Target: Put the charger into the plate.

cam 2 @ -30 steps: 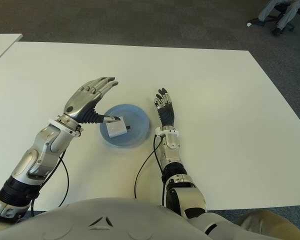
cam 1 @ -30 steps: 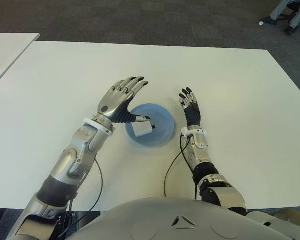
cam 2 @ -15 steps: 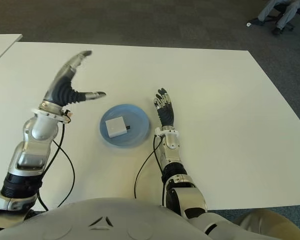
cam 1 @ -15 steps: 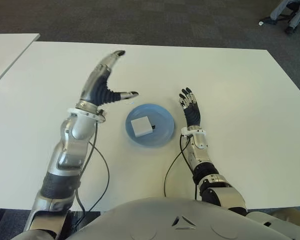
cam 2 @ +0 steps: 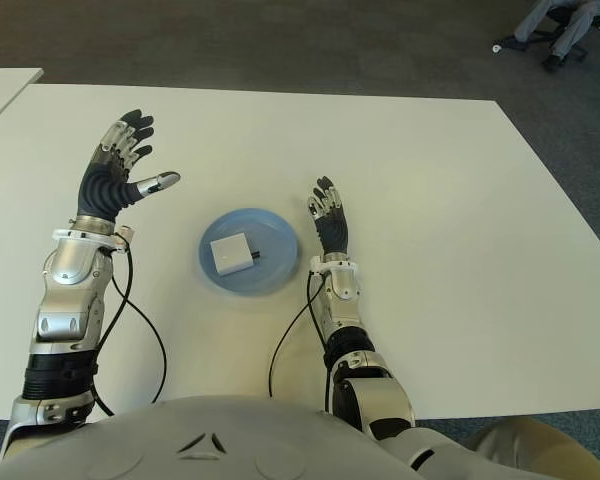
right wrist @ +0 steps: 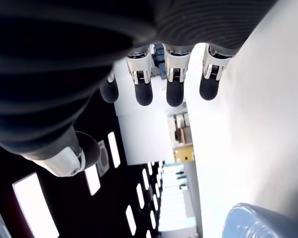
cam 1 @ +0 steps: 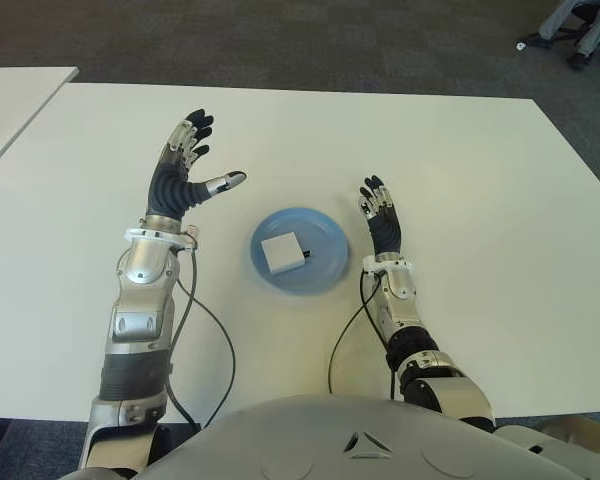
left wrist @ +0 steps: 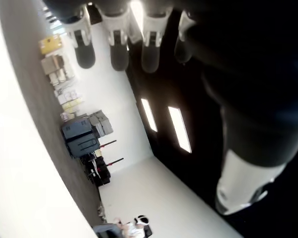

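A small white charger (cam 1: 282, 252) lies flat inside the blue plate (cam 1: 323, 264) near the middle of the white table (cam 1: 460, 180). My left hand (cam 1: 185, 170) is raised to the left of the plate, well apart from it, fingers spread and holding nothing. In the left wrist view its fingertips (left wrist: 116, 49) point out at the room with an empty palm. My right hand (cam 1: 380, 212) shows just right of the plate, fingers straight and relaxed, empty. The right wrist view catches the plate's rim (right wrist: 248, 218) at its edge.
A second white table (cam 1: 10, 100) shows at the far left, with a gap between. Dark carpet lies beyond the table's far edge, and a person's legs with a chair base (cam 1: 575, 30) at the far right corner. Black cables (cam 1: 215, 345) hang from both forearms.
My left hand let go of the charger in the plate, rose and swung away to the left, turning its fingers upward. The charger stays in the plate. The right hand has not moved.
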